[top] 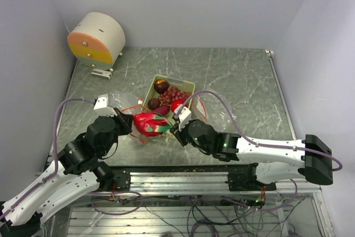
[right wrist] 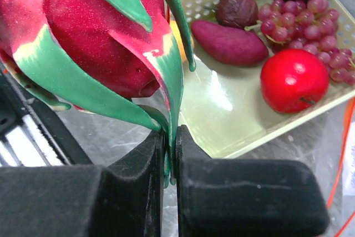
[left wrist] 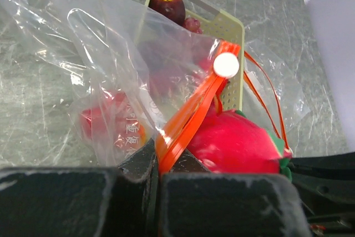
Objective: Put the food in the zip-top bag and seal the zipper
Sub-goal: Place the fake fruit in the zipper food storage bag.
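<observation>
My left gripper (top: 126, 120) is shut on the orange zipper edge of the clear zip-top bag (left wrist: 100, 65), holding its mouth up; its jaws show in the left wrist view (left wrist: 158, 162). My right gripper (top: 175, 127) is shut on a green leaf tip of the pink-red dragon fruit (top: 150, 123), held at the bag's mouth; the fruit fills the right wrist view (right wrist: 94, 31), above the jaws (right wrist: 170, 154). In the pale green tray (right wrist: 222, 109) lie a red apple (right wrist: 292, 80), a grape bunch (right wrist: 302, 23), a purple sweet potato (right wrist: 228, 43) and dark round fruits (right wrist: 237, 8). Something orange-red shows through the bag (left wrist: 105, 123).
A round cream and orange drum (top: 97, 38) stands at the back left of the marble table. The tray (top: 188, 87) sits mid-table just behind both grippers. The white slider tab (left wrist: 226, 65) sits on the bag's zipper. Grey walls close in both sides.
</observation>
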Robot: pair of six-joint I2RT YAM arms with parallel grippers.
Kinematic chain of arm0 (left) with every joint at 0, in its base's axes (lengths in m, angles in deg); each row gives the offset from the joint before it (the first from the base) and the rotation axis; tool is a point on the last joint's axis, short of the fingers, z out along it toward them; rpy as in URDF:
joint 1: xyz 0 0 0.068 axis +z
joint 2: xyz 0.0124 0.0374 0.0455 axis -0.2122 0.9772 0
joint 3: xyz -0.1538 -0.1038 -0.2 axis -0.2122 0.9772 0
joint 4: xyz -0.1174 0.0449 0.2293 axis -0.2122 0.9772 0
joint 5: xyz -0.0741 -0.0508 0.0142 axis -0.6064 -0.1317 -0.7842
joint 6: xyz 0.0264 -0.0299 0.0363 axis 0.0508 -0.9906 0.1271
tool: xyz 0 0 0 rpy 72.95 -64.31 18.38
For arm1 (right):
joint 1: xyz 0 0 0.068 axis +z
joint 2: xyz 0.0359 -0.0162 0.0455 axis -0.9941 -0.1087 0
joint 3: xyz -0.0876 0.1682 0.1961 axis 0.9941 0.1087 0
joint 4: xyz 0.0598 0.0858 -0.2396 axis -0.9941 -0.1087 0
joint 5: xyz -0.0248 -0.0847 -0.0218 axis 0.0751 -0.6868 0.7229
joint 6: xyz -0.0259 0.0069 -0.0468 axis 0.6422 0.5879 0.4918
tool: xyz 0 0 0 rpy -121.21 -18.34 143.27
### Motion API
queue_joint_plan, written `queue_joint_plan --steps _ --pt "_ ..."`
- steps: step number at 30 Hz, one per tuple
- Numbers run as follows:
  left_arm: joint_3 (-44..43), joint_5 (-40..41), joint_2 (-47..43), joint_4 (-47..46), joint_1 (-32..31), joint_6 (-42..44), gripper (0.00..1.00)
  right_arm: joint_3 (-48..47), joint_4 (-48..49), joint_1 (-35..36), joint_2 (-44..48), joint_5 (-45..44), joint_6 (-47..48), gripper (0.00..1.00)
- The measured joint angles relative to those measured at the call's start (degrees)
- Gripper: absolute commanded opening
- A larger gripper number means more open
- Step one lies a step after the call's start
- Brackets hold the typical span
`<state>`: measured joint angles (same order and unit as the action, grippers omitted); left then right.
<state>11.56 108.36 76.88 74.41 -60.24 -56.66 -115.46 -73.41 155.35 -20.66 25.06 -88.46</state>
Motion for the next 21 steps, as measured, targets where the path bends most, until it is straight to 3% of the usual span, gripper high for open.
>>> queue_joint_plan --steps 10,21 --pt "-2.0 -0.8 3.9 -0.1 0.2 3.4 0.07 -4.0 -4.4 0.5 -4.4 -8.1 0.6 0.00" --pt "-12.6 -7.3 21.5 -2.8 0.2 9.0 0.07 -16.5 -13.7 9.3 -14.5 -25.9 4.0 0.00"
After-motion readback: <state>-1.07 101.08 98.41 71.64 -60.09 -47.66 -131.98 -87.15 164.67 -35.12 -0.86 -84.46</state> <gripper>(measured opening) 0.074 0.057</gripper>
